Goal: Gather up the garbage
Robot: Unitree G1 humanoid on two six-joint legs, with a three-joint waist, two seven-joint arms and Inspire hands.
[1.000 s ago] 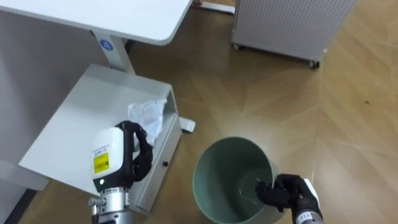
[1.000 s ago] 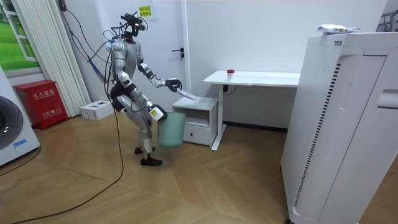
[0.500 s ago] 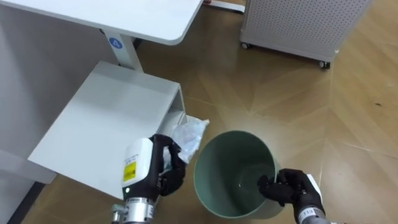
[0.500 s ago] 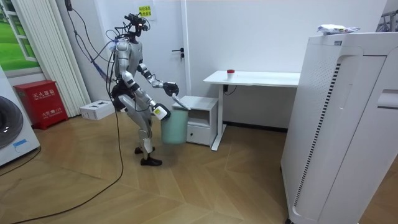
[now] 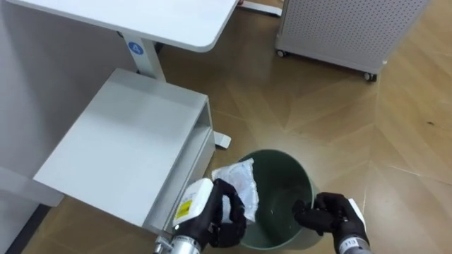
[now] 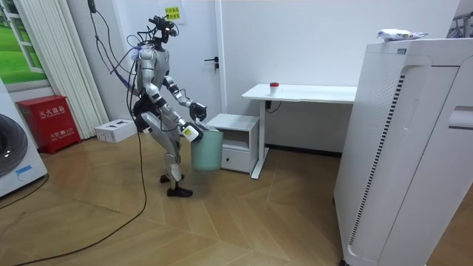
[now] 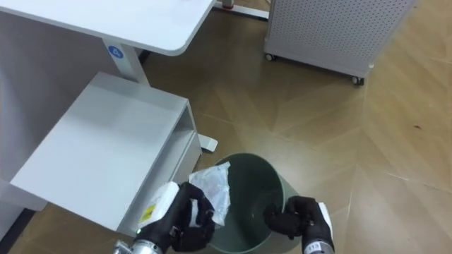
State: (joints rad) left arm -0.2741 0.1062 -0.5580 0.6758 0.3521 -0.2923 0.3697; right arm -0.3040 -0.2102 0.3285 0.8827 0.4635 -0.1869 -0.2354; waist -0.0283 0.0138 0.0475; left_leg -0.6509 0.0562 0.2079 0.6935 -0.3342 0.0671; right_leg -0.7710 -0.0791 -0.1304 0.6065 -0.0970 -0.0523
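Observation:
A crumpled clear plastic bag [image 5: 238,182] [image 7: 212,188] hangs over the left rim of a green bin [image 5: 286,183] [image 7: 248,182]. My left hand [image 5: 224,220] [image 7: 189,220] is shut on the bag from below. At the bin's right rim my right hand [image 5: 326,214] [image 7: 292,214] grips the edge, fingers curled round it. In the room view I stand beside the white cabinet [image 6: 235,140], holding the bin [image 6: 207,151] at waist height with my right hand at its top.
A white drawer cabinet [image 5: 123,144] stands to my left under a white desk [image 5: 162,17]. A perforated white unit on castors [image 5: 339,32] stands at the far right. Wooden floor [image 5: 318,113] lies open ahead. In the room view a tall white appliance [image 6: 406,148] fills the right.
My left hand carried the bag from the cabinet top rightwards to the bin's left rim. The right hand kept its hold on the bin.

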